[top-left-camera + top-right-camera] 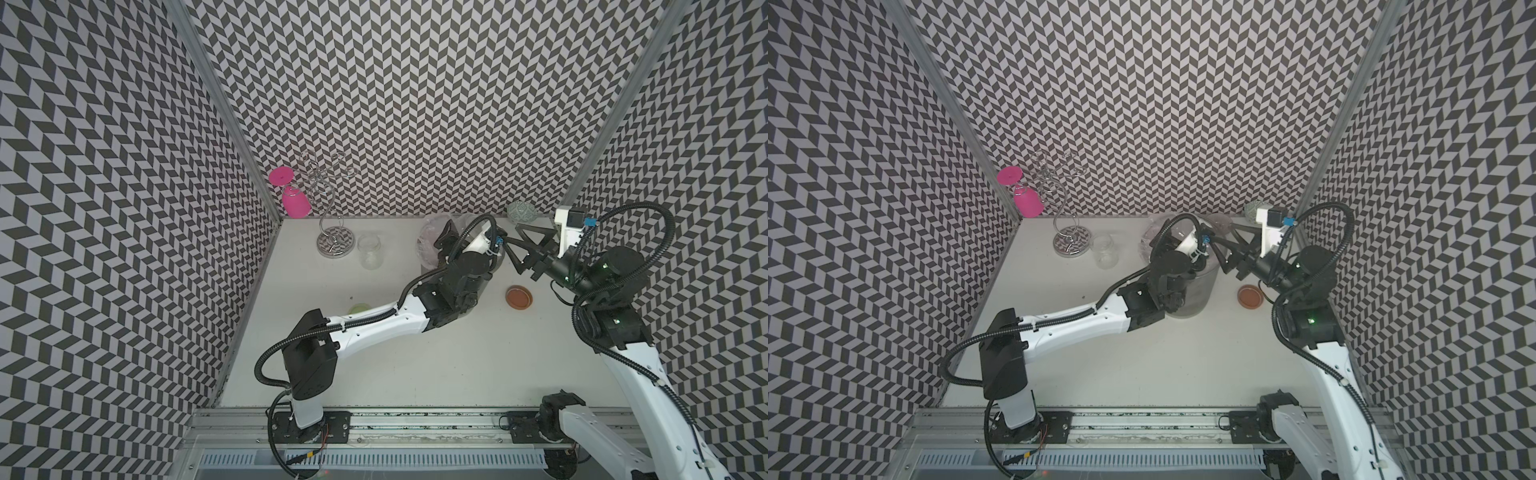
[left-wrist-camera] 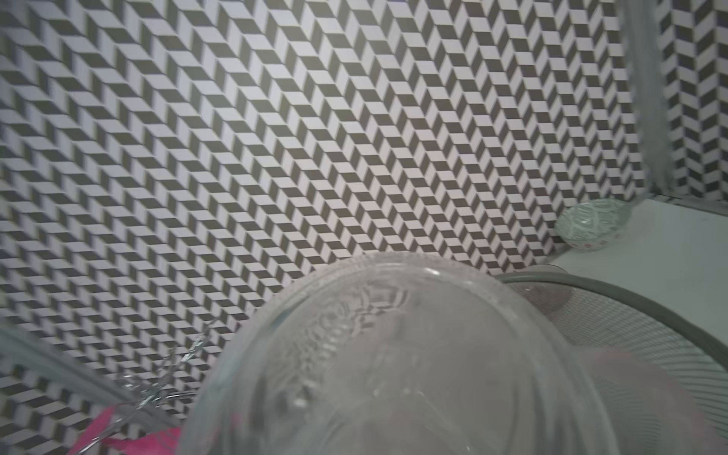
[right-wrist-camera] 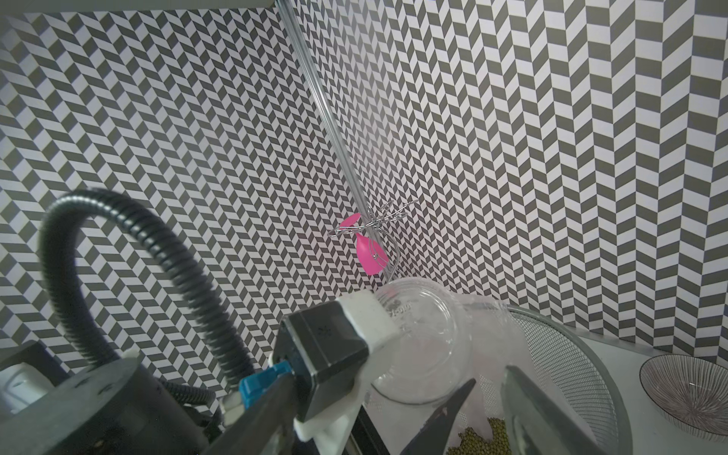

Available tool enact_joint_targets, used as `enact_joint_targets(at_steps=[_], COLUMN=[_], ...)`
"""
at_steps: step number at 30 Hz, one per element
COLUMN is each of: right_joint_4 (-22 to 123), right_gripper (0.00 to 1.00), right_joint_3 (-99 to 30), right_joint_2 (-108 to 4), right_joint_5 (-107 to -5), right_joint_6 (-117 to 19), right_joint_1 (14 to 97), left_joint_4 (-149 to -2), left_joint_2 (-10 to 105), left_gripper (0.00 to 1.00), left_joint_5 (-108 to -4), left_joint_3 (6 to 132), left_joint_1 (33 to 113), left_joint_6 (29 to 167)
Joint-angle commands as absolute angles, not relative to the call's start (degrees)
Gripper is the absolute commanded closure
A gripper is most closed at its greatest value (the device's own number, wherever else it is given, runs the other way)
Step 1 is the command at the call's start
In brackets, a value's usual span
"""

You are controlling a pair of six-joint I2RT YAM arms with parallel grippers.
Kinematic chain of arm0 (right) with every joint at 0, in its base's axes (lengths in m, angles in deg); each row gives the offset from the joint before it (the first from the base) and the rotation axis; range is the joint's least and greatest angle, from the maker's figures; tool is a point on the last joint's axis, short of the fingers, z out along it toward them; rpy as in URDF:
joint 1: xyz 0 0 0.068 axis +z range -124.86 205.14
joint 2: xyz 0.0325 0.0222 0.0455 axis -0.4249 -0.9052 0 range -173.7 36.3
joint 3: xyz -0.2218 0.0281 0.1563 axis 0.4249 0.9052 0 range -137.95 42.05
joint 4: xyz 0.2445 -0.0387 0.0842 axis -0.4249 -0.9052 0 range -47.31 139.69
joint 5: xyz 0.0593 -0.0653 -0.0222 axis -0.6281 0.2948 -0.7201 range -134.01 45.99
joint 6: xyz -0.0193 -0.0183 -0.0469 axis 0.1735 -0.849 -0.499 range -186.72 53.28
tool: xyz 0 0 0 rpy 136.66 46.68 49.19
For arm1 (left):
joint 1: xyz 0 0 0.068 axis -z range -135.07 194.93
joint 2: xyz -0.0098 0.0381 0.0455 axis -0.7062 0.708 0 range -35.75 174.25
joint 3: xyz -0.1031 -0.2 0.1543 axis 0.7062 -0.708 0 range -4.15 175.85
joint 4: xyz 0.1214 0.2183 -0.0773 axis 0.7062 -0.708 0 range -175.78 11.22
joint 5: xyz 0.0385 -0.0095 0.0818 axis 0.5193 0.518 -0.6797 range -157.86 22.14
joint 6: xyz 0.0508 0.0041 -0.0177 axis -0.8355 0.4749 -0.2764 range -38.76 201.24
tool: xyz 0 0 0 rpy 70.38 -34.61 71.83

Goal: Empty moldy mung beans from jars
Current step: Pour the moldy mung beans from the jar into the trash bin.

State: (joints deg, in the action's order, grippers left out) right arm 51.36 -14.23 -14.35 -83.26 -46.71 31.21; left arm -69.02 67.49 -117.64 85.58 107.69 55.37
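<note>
Gripping jar (image 3: 425, 346) mouth-down over bin (image 3: 567, 354) (axis tilted, base up): left claw (image 1: 444, 239); right claw (image 3: 490, 382) released.

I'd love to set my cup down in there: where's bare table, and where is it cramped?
Biggest bare patch: the near table, from the rail up to the orange lid. A smaller one lies between the empty jar and green lid. Cramped: far right corner, around bin and bowl.
</note>
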Motion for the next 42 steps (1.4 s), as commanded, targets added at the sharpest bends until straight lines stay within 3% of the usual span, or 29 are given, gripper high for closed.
enact_joint_targets(at_steps=[1, 9, 23, 33, 36, 42], right_joint_4=[52.93, 55.80, 56.74, 56.85, 57.39, 58.54], right_gripper=[0.21, 0.21, 0.20, 0.21, 0.20, 0.20], right_joint_3=[-13.68, -12.47, -12.36, -12.05, -11.67, -10.96], right_joint_2=[-14.06, -13.49, -13.93, -13.89, -14.07, -14.40], right_joint_5=[-83.07, -83.97, -85.77, -85.92, -86.22, -87.24], right_joint_6=[-46.50, -43.95, -42.71, -42.57, -42.12, -41.02], right_joint_1=[30.90, 30.79, 30.65, 30.58, 30.58, 30.56], left_joint_4=[-80.99, -92.76, -89.85, -89.63, -87.53, -68.76], left_joint_2=[60.41, 58.11, 56.41, 53.95, 52.59, 45.70], left_gripper=[0.47, 0.47, 0.45, 0.45, 0.45, 0.45], left_joint_5=[-100.27, -81.76, -48.11, -51.02, -45.30, -30.92], left_joint_3=[89.50, 94.07, 91.95, 90.80, 89.02, 76.99], left_joint_1=[104.96, 97.98, 83.52, 83.33, 80.10, 71.45], left_joint_6=[76.66, 90.43, 109.95, 106.87, 113.67, 134.85])
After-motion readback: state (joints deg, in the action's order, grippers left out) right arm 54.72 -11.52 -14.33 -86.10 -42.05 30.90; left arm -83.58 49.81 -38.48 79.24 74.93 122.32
